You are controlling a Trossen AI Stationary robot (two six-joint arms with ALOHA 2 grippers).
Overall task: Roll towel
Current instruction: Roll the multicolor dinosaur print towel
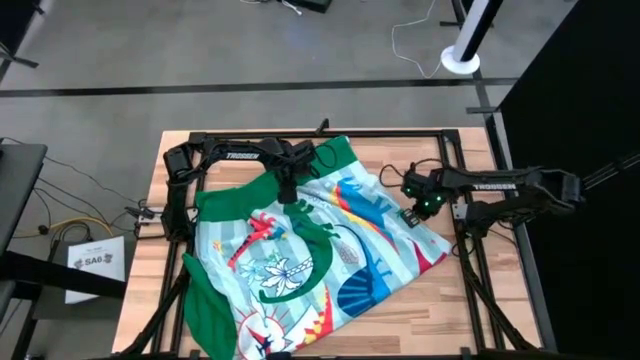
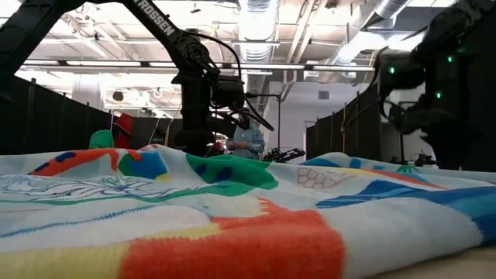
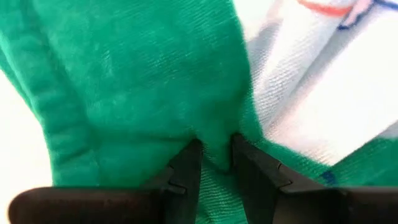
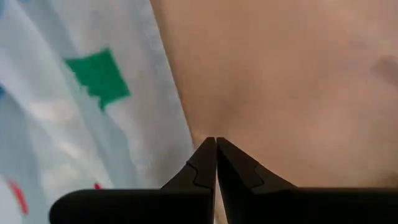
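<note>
The towel [image 1: 320, 255], green with a light-blue print of white, red and orange motifs, lies spread and rumpled over the middle of the wooden worktop [image 1: 480, 310]. Its near corner hangs at the worktop's front edge, and a green border strip runs down its left side. At the far edge, a green fold is bunched upward.

The left end effector [image 1: 288, 190] sits at this far green fold. In the left wrist view its two dark fingers [image 3: 186, 168] stand a narrow gap apart with a ridge of green cloth pinched between them, so it grips the towel. In the low view the left arm descends onto the cloth behind the raised folds.

The right end effector [image 1: 412, 215] hovers at the towel's right edge, just beside the cloth. In the right wrist view its fingertips [image 4: 205, 155] meet with nothing between them, above bare wood next to the towel's pale border.

A person [image 2: 248, 141] stands in the room beyond the worktop, seen in the low view.
</note>
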